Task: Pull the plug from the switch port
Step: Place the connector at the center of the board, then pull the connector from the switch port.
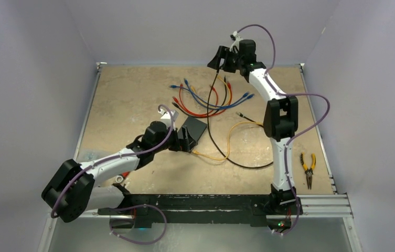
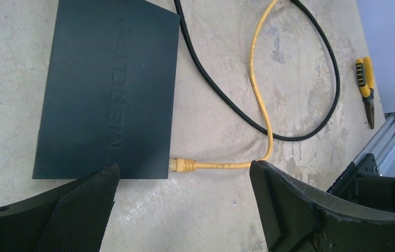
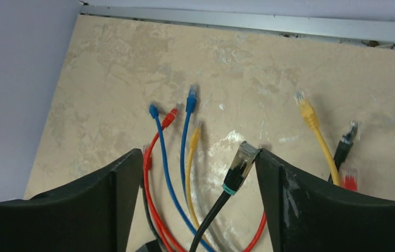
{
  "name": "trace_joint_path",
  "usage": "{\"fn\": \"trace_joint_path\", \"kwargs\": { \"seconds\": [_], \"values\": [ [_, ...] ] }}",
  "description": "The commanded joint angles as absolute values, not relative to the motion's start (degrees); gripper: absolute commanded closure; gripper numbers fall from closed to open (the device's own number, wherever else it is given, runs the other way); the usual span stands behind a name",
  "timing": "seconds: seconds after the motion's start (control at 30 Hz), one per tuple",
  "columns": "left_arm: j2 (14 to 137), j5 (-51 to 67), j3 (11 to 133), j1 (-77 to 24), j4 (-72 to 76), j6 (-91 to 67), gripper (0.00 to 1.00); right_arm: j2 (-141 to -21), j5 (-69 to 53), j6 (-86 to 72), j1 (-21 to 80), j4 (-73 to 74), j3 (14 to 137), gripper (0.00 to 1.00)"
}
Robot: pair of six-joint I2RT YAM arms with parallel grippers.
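at the middle of the table (image 1: 132, 94), a little to the left, lies the switch (image 2: 106, 89): a flat matte black rectangle with sharp corners and the word "mercury" pressed faintly into its top face. a yellow plug (image 2: 183, 165) sits against one edge near a corner, and its yellow cable (image 2: 258, 79) bends away across the board; whether the plug is fully seated in a port cannot be made out. the left gripper (image 2: 184, 173) hangs low at that same edge, its fingers spread wide, one fingertip (image 2: 95, 184) over the switch's near corner and the other out past the plug, pinching nothing.

the right gripper (image 3: 198, 155) is raised over the far side of the table, fingers also spread. in the gap stands a metal-shelled plug (image 3: 239, 168) with a teal collar on a black cable (image 1: 211, 126), its tip just beside the right-hand finger; contact cannot be told. below it lie loose patch cables (image 1: 205, 100) in blue, red and yellow. yellow-handled pliers (image 1: 307, 168) rest near the right edge.
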State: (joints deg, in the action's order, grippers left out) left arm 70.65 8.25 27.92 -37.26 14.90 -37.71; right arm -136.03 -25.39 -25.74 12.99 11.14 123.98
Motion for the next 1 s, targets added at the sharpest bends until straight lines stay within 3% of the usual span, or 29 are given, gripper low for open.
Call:
{"fn": "trace_joint_path", "kwargs": {
  "seconds": [0.0, 0.2, 0.47, 0.8, 0.97],
  "values": [
    [69.6, 5.0, 33.1, -37.0, 8.2, -31.9, 0.05, -126.0, -20.7, -20.3, 14.1, 9.3, 116.0, 0.16],
    [70.7, 2.2, 36.6, -36.9, 2.1, -28.6, 0.05, -121.3, -6.7, -17.4, 16.9, 14.3, 111.1, 0.07],
    [70.8, 0.7, 38.0, -36.6, 0.1, -27.5, 0.05, -115.4, 6.2, -15.4, 18.4, 17.1, 103.9, 0.04],
    [73.5, 8.0, 38.5, -30.6, 0.5, -26.4, 0.05, -104.2, -8.7, -13.9, 24.6, 11.4, 83.1, 0.06],
    [74.5, 12.7, 37.6, -25.3, 0.8, -25.9, 0.06, -102.0, -18.5, -16.4, 29.2, 6.4, 71.1, 0.14]
  ]
}}
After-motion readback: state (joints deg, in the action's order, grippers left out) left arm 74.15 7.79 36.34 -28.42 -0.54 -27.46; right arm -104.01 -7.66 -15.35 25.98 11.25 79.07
